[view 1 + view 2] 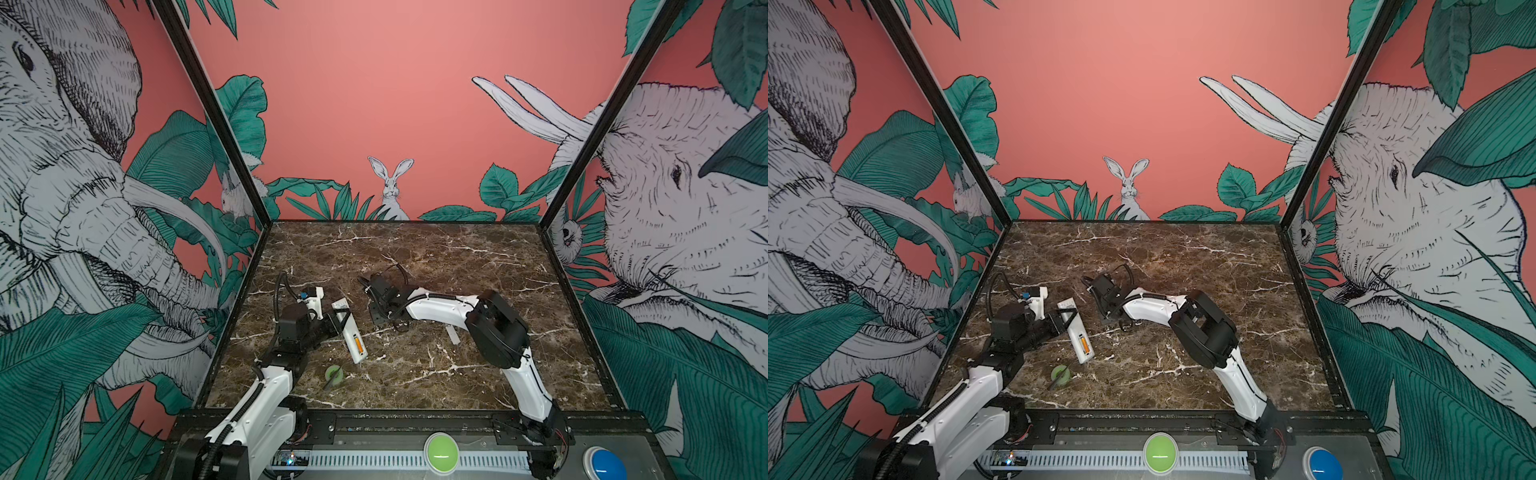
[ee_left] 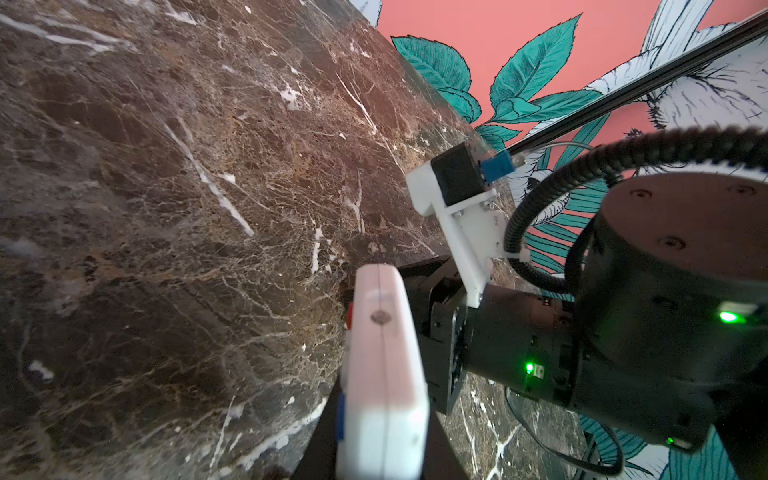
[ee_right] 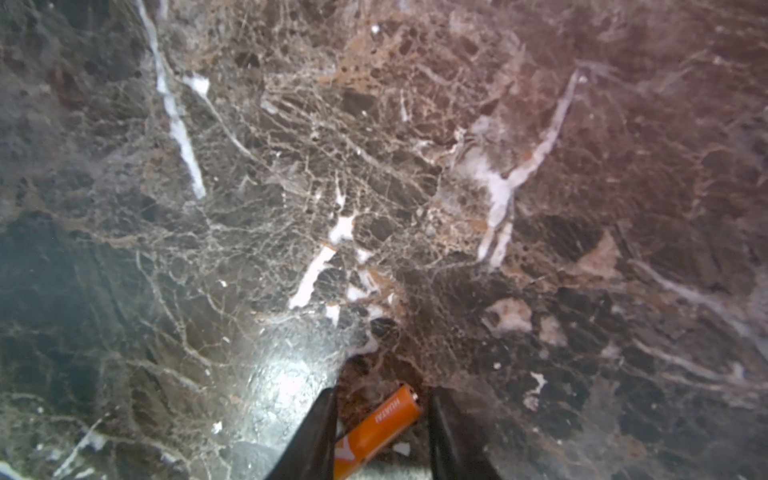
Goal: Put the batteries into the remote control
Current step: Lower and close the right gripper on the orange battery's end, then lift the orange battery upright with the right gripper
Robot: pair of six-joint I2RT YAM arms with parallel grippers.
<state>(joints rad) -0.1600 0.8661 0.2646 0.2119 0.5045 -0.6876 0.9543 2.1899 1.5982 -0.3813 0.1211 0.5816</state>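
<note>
Count on table (image 1: 415,257): one remote (image 1: 351,332); two batteries, a battery (image 1: 356,343) inside the remote at 8 o'clock from centre and a battery (image 3: 376,424) in the right wrist view; one cover strip (image 1: 453,334) at 4 o'clock; one green roll (image 1: 333,374) at 7 o'clock.

Brown marble tabletop (image 1: 415,257), white-veined, with one soft glare patch (image 3: 282,382); black corner posts (image 1: 217,124); salmon-pink back wall (image 1: 374,83) printed with rabbit (image 1: 390,187) and green leaves; elephant (image 1: 62,166) murals on both side walls.
</note>
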